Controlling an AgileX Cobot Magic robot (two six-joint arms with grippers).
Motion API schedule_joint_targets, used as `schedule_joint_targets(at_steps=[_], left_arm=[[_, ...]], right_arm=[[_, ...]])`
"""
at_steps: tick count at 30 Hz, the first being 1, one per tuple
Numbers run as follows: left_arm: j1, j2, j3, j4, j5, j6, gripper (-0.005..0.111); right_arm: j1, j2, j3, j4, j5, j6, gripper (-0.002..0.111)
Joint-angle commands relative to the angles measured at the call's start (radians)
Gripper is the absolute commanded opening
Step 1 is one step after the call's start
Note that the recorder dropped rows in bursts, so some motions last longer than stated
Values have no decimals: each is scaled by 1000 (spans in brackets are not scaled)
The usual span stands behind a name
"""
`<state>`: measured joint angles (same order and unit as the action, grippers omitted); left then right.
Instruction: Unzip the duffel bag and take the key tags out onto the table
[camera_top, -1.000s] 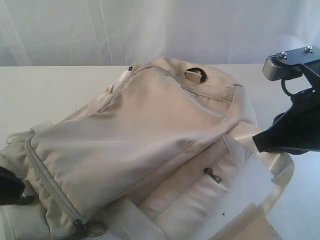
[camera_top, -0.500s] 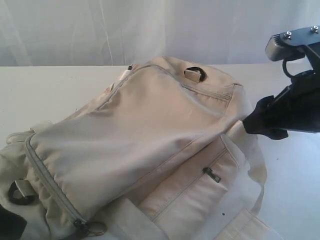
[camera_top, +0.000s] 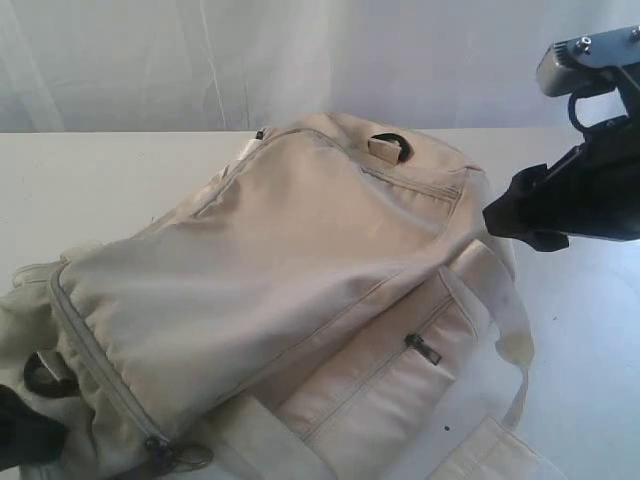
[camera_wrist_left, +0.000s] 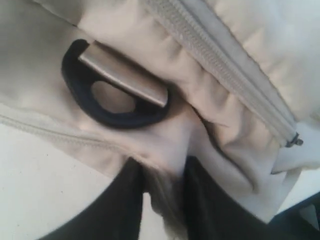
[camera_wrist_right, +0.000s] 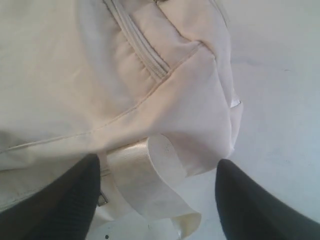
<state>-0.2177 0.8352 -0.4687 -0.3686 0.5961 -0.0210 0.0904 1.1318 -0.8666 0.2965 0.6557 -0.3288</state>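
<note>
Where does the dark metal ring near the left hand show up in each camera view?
Exterior view: the dark ring is at the lower left edge, on the end of the duffel bag.
Left wrist view: the ring is large, in the upper left of the picture.
Right wrist view: not in it.
Shared landmark: the grey zipper runs beside the ring in the exterior and left wrist views.

duffel bag (camera_top: 300, 280) blocks centre, open table (camera_top: 90, 180) left

The white table (camera_top: 100, 180) holds one big cream bag (camera_top: 300, 270), its strap (camera_top: 508, 325) lying beside it
</note>
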Motion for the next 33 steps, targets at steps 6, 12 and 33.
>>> schedule_joint_targets(at_steps=[6, 12, 33], left_arm=[[-3, 50, -38, 119, -98, -3, 0], [-3, 51, -145, 325, -42, -9, 0], [-5, 53, -208, 330, -135, 4, 0]], right_arm=[[-4, -2, -2, 6, -24, -11, 62], [-4, -2, -2, 25, -78, -8, 62], [-2, 614, -452, 70, 176, -6, 49]])
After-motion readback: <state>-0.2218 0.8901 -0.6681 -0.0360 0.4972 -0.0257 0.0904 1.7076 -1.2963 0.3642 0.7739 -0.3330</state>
